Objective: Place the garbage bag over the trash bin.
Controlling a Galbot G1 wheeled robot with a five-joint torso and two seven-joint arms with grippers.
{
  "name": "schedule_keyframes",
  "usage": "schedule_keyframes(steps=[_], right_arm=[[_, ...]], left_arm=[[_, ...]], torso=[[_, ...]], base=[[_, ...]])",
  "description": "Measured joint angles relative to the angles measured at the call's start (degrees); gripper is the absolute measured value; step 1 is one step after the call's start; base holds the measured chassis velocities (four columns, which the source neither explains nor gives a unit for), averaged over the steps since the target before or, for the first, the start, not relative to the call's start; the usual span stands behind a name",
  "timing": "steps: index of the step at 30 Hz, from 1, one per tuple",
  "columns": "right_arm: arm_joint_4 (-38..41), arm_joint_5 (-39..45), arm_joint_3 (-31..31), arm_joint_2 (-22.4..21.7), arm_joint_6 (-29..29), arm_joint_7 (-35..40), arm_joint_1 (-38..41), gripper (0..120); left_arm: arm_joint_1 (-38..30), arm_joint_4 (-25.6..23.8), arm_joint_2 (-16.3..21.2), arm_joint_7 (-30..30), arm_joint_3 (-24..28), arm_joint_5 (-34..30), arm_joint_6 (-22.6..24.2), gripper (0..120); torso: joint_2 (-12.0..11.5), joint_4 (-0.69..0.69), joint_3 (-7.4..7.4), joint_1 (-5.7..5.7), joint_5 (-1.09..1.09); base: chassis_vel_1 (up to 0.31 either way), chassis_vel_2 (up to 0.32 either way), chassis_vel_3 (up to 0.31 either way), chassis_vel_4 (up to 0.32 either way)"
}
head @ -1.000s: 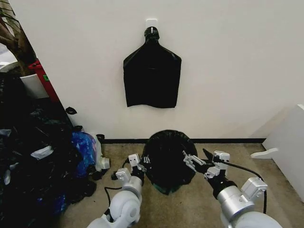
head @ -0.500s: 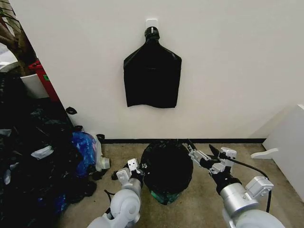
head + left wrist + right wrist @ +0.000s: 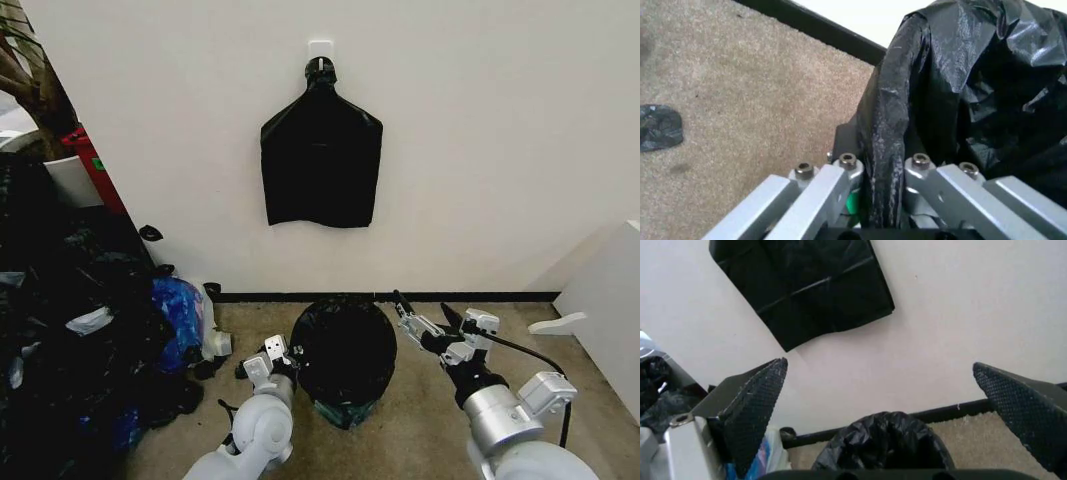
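The garbage bag (image 3: 345, 350) stands on the beige carpet close to the black baseboard, directly below the flat black bag bundle (image 3: 321, 158) that hangs by its pinched neck from a white wall hook (image 3: 320, 48). The bag is glossy, crinkled and rounded, and it covers whatever is under it almost completely; only a small greenish patch shows at its lower edge in the head view. The trash bin itself cannot be made out beneath the plastic.

The left gripper (image 3: 283, 360) sits at the bag's left side, low over the carpet. In the left wrist view its metal fingers (image 3: 833, 177) stand on either side of a vertical fold of the black plastic, and the fold runs down between them; the left gripper (image 3: 883, 167) appears clenched on that fold of the garbage bag (image 3: 973, 90).

The right gripper (image 3: 425, 322) is at the bag's upper right, just beside the plastic but apart from it. Its textured pads (image 3: 760, 400) are spread wide in the right wrist view, with nothing between them, and the garbage bag (image 3: 883, 447) lies farther off below the right gripper (image 3: 890, 405).

A heap of dark and blue bags (image 3: 90, 340) fills the carpet along the left wall, and a white cabinet (image 3: 610, 300) stands at the right edge.
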Motion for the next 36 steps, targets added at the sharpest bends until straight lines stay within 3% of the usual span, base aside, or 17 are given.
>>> schedule_keyframes(steps=[4,13,23,26,36], right_arm=[[0.0,-0.5,-0.6,0.0,0.0,-0.3,0.0,100],[0.0,-1.6,-1.3,0.0,0.0,-1.1,-0.1,100],[0.0,-1.5,-1.5,0.1,-0.1,-1.2,0.0,100],[0.0,-1.4,-1.4,-0.1,-0.1,-1.2,0.1,100],[0.0,-1.2,-1.3,-0.3,-0.1,-2.1,0.0,100]], left_arm=[[-0.1,-0.4,0.1,2.5,0.0,1.6,-0.9,26],[0.4,-2.4,0.4,3.8,-0.3,2.3,-1.3,54],[2.0,-7.5,1.9,4.1,-1.6,3.1,-1.4,93],[2.5,-8.6,2.2,3.1,-1.7,3.1,-1.3,99],[3.7,-7.5,1.8,3.6,-4.8,0.1,-0.5,100]], torso=[[0.0,-0.01,0.01,0.00,-0.01],[0.0,-0.02,0.01,0.00,-0.02],[0.0,-0.01,0.01,0.00,0.00],[0.0,-0.01,0.01,0.00,0.00],[0.0,-0.01,0.01,0.00,0.00]], base=[[0.000,0.000,0.000,0.000],[0.000,0.000,0.000,0.000],[0.000,0.000,0.000,0.000],[0.000,0.000,0.000,0.000],[0.000,0.000,0.000,0.000]])
